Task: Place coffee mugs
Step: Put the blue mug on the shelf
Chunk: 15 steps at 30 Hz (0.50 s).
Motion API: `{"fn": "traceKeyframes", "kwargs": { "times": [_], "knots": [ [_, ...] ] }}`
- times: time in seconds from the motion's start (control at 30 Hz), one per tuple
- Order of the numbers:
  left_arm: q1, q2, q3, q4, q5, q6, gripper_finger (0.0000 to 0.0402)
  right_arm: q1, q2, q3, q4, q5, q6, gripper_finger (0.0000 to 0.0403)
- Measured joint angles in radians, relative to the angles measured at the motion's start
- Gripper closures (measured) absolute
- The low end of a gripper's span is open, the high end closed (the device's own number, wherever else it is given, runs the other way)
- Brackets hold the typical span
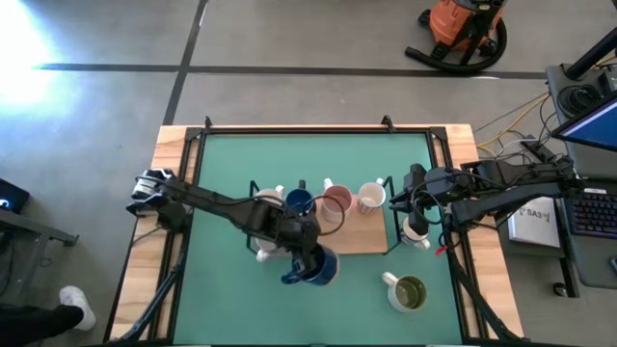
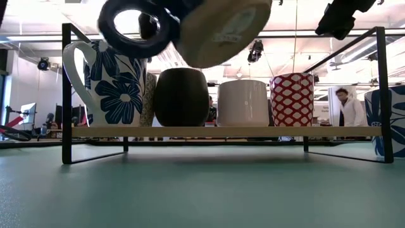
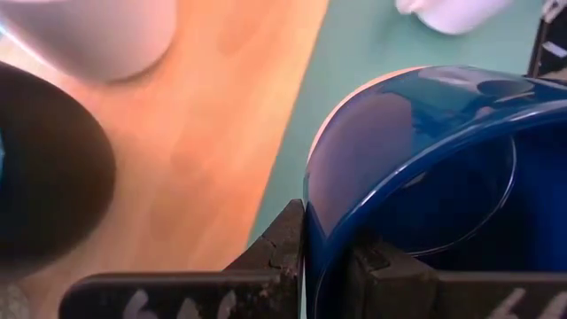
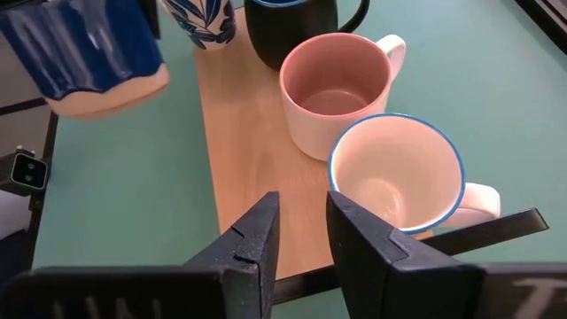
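My left gripper (image 1: 307, 262) is at the table's middle, shut on a dark blue mug (image 1: 323, 268) with a cream base (image 2: 221, 28). The mug hangs in the air just near of a low wooden shelf (image 1: 359, 241). On the shelf stand a floral mug (image 4: 199, 22), a dark mug (image 4: 292, 27), a pink mug (image 4: 337, 84) and a blue-rimmed white mug (image 4: 399, 173), each on its base. My right gripper (image 1: 416, 200) hovers at the shelf's right end, narrowly open and holding nothing. A mug with an olive-green inside (image 1: 408, 292) stands on the mat. My left gripper holds the blue mug by its rim wall (image 3: 312, 221), with one finger (image 3: 275, 257) outside and the other finger (image 3: 385, 270) inside the cup. The mug is lifted clear of the table and tilted, its base and its handle (image 2: 136, 25) showing from below in the low view.
A white mug (image 1: 416, 234) stands on the mat right of the shelf, under my right arm. Another white mug (image 1: 264, 254) sits beside my left arm. A black wire frame (image 2: 66, 95) edges the shelf. Open green mat lies near the table's front edge.
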<state>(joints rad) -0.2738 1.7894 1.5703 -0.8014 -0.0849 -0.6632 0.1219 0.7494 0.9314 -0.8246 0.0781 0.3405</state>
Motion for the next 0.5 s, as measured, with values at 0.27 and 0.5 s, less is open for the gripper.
{"fn": "traceKeyframes", "kwargs": {
  "times": [0.27, 0.5],
  "knots": [
    [0.033, 0.063, 0.024, -0.041, 0.001, 0.0, 0.039, 0.0, 0.0, 0.0, 0.0, 0.0, 0.0, 0.0325],
    [0.041, 0.106, 0.097, -0.132, -0.044, 0.015, 0.039, 0.0, 0.0, 0.0, 0.0, 0.0, 0.0, 0.0329]
  ]
}}
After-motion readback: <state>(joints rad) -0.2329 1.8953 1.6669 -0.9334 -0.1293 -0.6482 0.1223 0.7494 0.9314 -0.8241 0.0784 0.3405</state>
